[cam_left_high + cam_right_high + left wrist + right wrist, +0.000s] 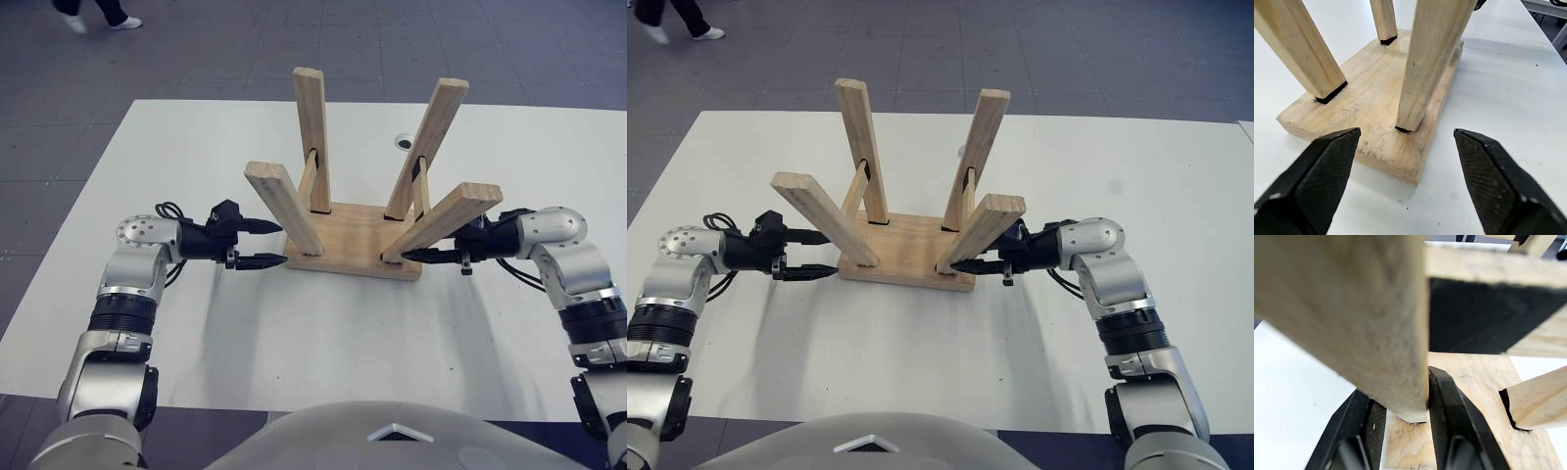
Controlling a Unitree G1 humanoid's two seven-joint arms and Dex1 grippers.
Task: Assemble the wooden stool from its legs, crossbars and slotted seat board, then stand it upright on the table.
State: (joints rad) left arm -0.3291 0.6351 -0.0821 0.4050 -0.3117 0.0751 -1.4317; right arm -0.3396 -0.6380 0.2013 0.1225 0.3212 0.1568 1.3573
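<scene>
- Wooden stool (pixel 353 235) lies upside down near the middle of the tabletop (pixel 294 333), seat down and all four legs pointing up. By my reading the joining is finished and the step in hand is taking hold so it can be turned over.
- Right end effector (pixel 409 257) is closed narrowly on the near right leg (pixel 441 220), gripping it low down, just above where it enters the board.
- Left end effector (pixel 281 244) is spread wide and holds nothing. It sits just beside the board's left end, level with the foot of the near left leg (pixel 284 206) and apart from it.
- Seat board (pixel 1371 88) rests flat on the tabletop between the two end effectors.
- Far legs (pixel 313 137) stand in their slots. Crossbars (pixel 307 181) link each to the near leg on its side.
- The next move probably calls for the left one to close on the near left leg. Both arms would then lift and turn the stool together, keeping the joints from pulling loose.
</scene>
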